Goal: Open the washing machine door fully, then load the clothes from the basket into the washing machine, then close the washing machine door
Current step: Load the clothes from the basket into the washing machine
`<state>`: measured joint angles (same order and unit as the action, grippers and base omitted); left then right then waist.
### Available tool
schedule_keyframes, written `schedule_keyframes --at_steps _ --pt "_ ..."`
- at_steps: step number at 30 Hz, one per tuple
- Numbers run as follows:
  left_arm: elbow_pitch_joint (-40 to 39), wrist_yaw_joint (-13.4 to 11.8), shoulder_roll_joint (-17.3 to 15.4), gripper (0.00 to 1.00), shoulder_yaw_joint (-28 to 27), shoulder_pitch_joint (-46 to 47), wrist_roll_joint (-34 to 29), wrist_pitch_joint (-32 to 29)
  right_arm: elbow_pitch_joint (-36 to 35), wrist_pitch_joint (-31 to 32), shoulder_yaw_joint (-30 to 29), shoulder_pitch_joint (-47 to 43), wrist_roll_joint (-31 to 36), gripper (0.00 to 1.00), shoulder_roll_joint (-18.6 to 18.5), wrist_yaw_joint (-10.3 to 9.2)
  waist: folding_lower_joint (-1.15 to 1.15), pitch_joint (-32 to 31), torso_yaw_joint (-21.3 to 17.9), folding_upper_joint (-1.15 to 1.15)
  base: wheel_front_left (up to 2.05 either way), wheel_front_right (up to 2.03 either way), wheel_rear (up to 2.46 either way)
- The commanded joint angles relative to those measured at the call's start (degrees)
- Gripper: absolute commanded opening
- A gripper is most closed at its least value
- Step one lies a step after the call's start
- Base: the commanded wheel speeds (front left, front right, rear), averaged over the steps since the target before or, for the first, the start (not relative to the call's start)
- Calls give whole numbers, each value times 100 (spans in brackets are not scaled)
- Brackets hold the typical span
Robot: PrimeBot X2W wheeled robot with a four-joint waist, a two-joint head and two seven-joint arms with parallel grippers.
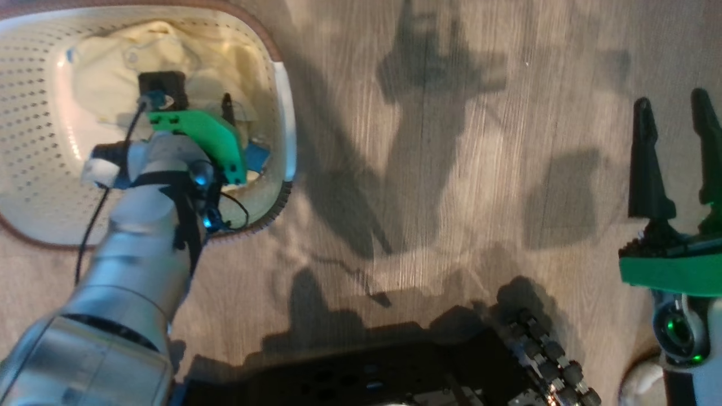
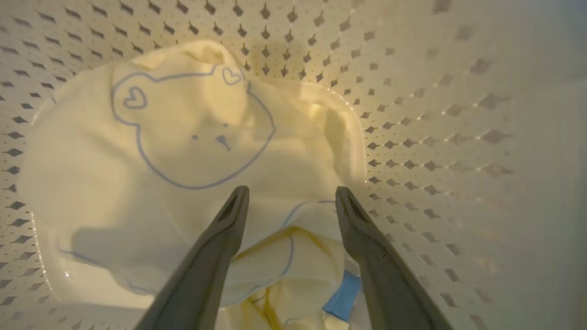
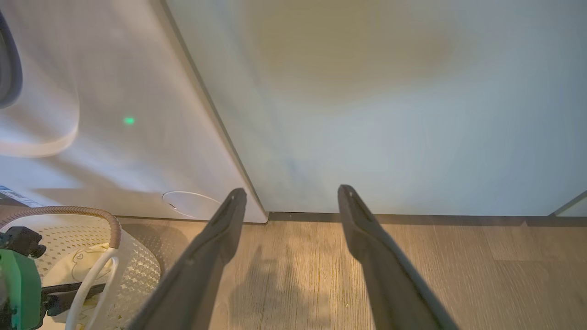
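You have a pale wood-grain floor [image 1: 451, 169] under you, its planks running up the head view and crossed by dark, hard-edged shadows [image 1: 428, 73]. In the right wrist view a plain pale grey cabinet front [image 3: 390, 128] meets that floor along a dark plinth strip [image 3: 435, 219], and a soft warm glow [image 3: 348, 46] lies high on the panel

Left arm [image 1: 135, 225] stretched forward, wrist pitched down; left end effector [image 2: 292, 197] fingers spread wide, gripping nothing. Right end effector [image 1: 671, 113] at right side, fingers apart, empty.
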<state>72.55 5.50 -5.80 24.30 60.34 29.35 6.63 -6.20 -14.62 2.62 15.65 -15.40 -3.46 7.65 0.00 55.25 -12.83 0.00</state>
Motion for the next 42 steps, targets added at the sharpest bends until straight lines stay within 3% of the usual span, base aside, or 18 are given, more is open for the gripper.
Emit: schedule_keyframes --at_steps 1,6,14,15,16,17,18,29,42 --pt "15 -36 -238 100 -104 -50 73 -59 -194 -38 114 -108 -42 100 -101 -16 0 179 -131 0 0 0 0" --pt "83 -249 -416 100 -124 128 103 -368 -227 -38 137 -90 -139 100 -89 -16 0 464 -285 0 0 0 0" --pt "119 -366 -525 97 -4 386 57 -885 -287 -38 168 -109 -235 100 -108 -16 0 771 -362 0 0 0 0" --pt "122 -389 -523 63 1 399 62 -934 -294 -38 174 -108 -244 100 -112 -16 0 783 -364 0 0 0 0" --pt "124 -409 -524 38 27 412 45 -974 -300 -38 179 -106 -249 100 -115 -16 0 794 -364 0 0 0 0" --pt "124 -409 -524 38 27 412 45 -974 -300 -38 179 -106 -249 100 -115 -16 0 794 -364 0 0 0 0" --pt "126 -419 -520 0 36 422 46 -1001 -304 -38 178 -102 -254 100 -117 -16 0 800 -362 0 0 0 0" --pt "134 -369 -449 0 44 415 149 -853 -324 -38 63 -67 -205 100 -129 -16 0 658 -199 0 0 0 0" --pt "83 -427 -297 0 437 449 -190 287 -286 -38 -196 -97 -125 100 -185 -16 0 62 189 0 0 0 0"
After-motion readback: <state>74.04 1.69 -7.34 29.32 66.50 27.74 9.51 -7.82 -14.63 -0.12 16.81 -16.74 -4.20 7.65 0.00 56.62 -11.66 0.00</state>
